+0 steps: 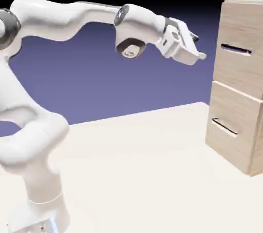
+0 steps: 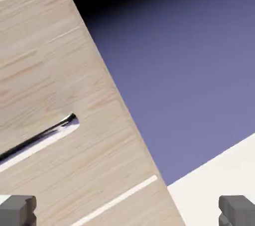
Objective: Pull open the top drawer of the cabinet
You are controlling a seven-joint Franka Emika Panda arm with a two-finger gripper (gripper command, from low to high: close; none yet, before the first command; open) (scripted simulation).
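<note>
The pale wood-grain cabinet [image 1: 241, 88] stands at the exterior view's right, its two drawers stacked. The top drawer [image 1: 244, 42] carries a thin dark bar handle [image 1: 236, 50]; it sits flush with the cabinet front. My gripper [image 1: 201, 55] hovers in the air left of that handle, a short gap away, at about its height. In the hand view the top drawer [image 2: 60, 95] fills the left side, tilted, with its handle [image 2: 40, 138] running off the left edge. Both grey fingertips [image 2: 17, 210] show far apart at the bottom corners with nothing between them, so the gripper is open.
The lower drawer [image 1: 233, 129] has its own bar handle [image 1: 224, 127]. The white table [image 1: 144, 170] stretches between the robot base and the cabinet. A thin pale seam [image 2: 114, 200] in the hand view marks the gap between the drawers.
</note>
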